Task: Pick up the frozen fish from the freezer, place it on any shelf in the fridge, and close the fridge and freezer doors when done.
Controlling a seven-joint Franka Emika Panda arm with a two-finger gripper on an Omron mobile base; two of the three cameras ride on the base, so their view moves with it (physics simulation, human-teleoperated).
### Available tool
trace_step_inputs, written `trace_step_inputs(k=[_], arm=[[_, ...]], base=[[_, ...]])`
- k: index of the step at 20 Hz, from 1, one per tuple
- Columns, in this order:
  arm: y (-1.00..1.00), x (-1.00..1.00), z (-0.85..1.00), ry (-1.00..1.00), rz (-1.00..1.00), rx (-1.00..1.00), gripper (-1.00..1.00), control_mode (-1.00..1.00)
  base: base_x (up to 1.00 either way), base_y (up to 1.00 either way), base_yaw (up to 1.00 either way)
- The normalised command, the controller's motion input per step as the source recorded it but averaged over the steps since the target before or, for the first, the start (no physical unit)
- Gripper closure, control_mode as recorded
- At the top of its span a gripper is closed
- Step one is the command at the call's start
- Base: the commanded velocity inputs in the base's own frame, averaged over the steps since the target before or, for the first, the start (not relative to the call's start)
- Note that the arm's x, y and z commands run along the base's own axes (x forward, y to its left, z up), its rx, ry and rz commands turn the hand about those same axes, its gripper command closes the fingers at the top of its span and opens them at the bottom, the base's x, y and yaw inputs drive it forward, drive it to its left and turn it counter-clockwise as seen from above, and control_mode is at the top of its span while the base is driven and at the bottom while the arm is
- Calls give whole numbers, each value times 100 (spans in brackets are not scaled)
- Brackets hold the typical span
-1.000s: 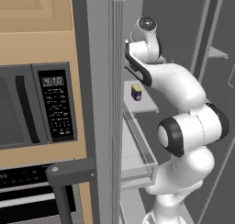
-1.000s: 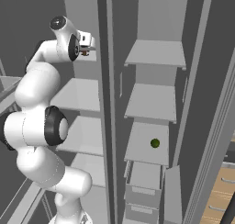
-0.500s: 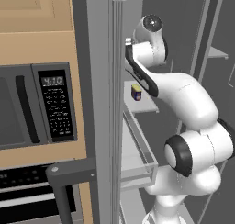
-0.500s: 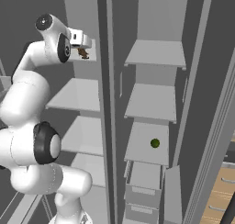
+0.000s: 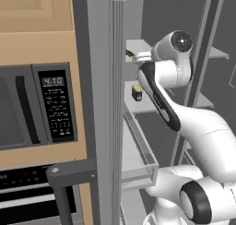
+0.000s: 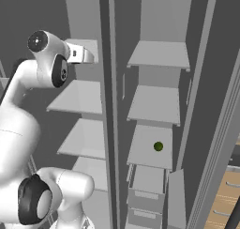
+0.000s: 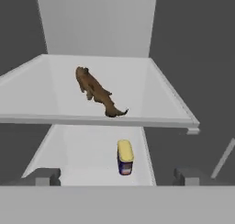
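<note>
Frozen fish [image 7: 97, 92]: lying flat on the uppermost shelf [image 7: 137, 87] of the fridge [image 6: 79, 96], tail toward the front edge, head toward the back wall. Free of the gripper [image 7: 114, 176], whose fingertips [image 7: 42, 176] stand wide apart at the bottom of the hand view, empty, near the shelf's front edge but not touching the fish. One shelf lower: yellow-and-blue can [image 7: 124, 157], upright, also seen past the door edge in the left base view [image 5: 137, 93]. Across the divider, in the freezer [image 6: 157, 106]: small green ball [image 6: 158, 146] on the third short shelf down. Both compartments standing open. At far left: microwave [image 5: 37, 104] set in tan cabinets.
</note>
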Motion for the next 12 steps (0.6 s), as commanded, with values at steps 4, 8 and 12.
trace_step_inputs(k=[4,8,12], arm=[[-29,-100,-43,34,1,-6,-100,-100],[-6,-92,-75,39,5,-17,-100,-100],[-1,-5,-30,-1,2,-5,-100,-100]], base=[[0,0,0],[0,0,0],[0,0,0]])
